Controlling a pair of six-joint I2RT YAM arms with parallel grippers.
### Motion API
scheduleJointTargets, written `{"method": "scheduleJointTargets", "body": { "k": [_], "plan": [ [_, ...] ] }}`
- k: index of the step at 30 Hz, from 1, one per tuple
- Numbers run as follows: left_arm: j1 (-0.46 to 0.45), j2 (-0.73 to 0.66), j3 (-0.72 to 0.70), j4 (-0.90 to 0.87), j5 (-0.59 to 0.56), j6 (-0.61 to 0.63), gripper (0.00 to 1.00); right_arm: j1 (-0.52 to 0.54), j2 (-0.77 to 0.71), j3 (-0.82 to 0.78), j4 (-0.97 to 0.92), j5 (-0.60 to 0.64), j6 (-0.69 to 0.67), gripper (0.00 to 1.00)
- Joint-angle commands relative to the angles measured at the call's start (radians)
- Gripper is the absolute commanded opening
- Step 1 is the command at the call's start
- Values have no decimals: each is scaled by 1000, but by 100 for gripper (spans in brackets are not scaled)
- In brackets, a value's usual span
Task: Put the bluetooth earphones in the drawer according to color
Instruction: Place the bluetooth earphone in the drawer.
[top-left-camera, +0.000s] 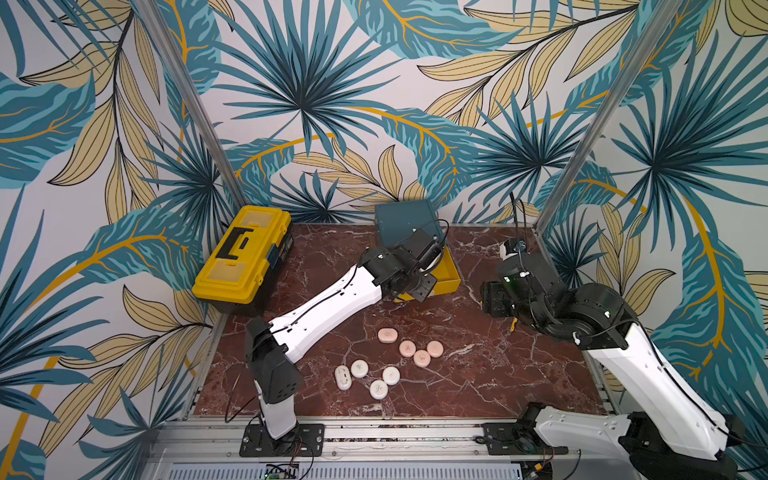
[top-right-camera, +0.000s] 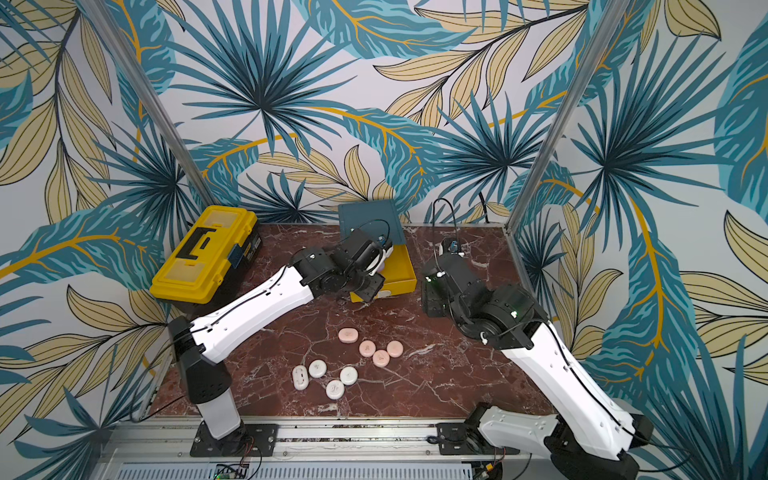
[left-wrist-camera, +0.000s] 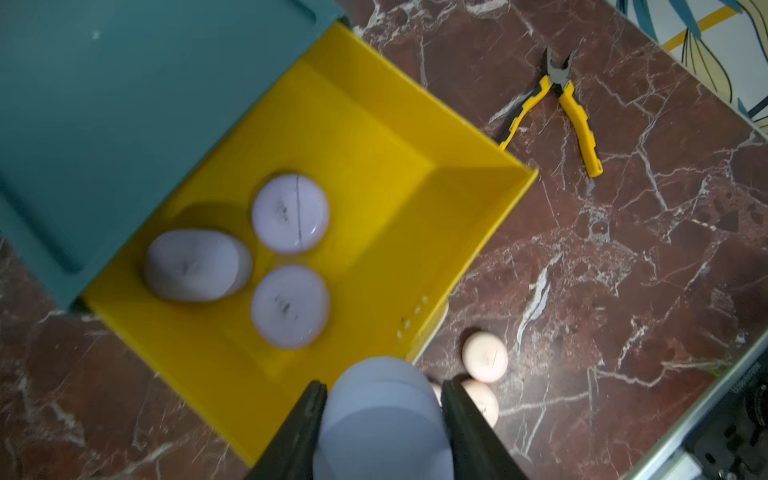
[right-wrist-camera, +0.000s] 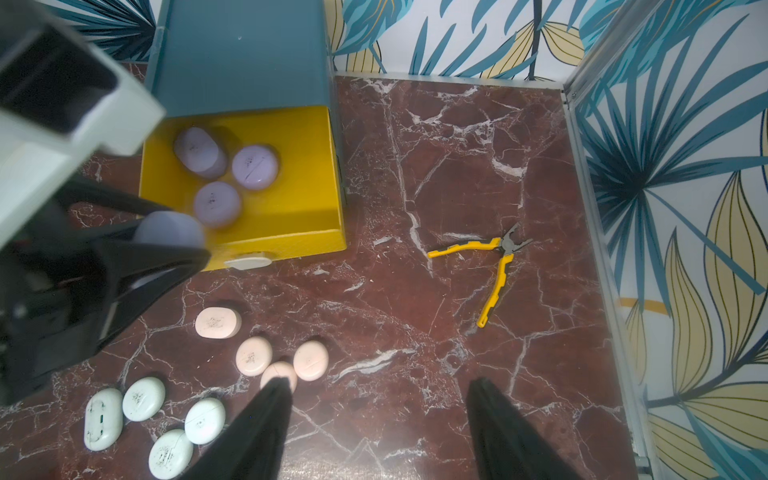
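Note:
My left gripper (left-wrist-camera: 383, 384) is shut on a lilac earphone case (left-wrist-camera: 382, 419) and holds it above the front edge of the open yellow top drawer (left-wrist-camera: 415, 166) of the teal cabinet (top-left-camera: 405, 222). Three more lilac cases (left-wrist-camera: 291, 214) lie inside that drawer. On the marble in front, several peach-pink cases (top-left-camera: 407, 348) sit in a cluster, with several white cases (top-left-camera: 359, 368) nearer the front edge. My right gripper (right-wrist-camera: 380, 384) hangs open over bare marble right of the peach cases, nothing between its fingers.
A yellow-and-black toolbox (top-left-camera: 245, 253) stands at the back left. Yellow-handled pliers (right-wrist-camera: 494, 257) lie open on the marble right of the drawer, near the right wall. Patterned walls and metal posts close in the table at the back and sides.

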Motion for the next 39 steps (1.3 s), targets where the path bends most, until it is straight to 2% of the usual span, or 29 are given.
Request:
{"method": "scheduleJointTargets", "body": {
  "k": [1, 5, 10, 15, 24, 27, 33, 37, 39],
  "plan": [
    [15, 120, 206, -31, 21, 39, 30, -4, -19, -22, 0, 2, 12, 73],
    [29, 244, 378, -58, 29, 31, 29, -3, -30, -29, 3, 2, 10, 72],
    [43, 330, 521, -72, 68, 16, 28, -4, -39, -32, 3, 4, 8, 73],
    [59, 392, 574, -91, 100, 7, 28, -5, -40, -28, 2, 4, 6, 73],
    [77, 446, 570, -98, 123, 5, 29, -5, -27, -27, 7, -5, 7, 73],
    [81, 459, 571, -100, 130, 0, 33, -5, -23, -29, 8, -6, 5, 73],
    [81, 460, 574, -96, 125, 1, 60, -4, -25, -33, 8, -6, 7, 73],
    [81, 418, 573, -90, 106, 10, 69, -5, -33, -34, 8, -6, 7, 73],
    [80, 387, 573, -85, 98, 19, 70, -5, -33, -31, 8, -11, 7, 73]
  ]
}}
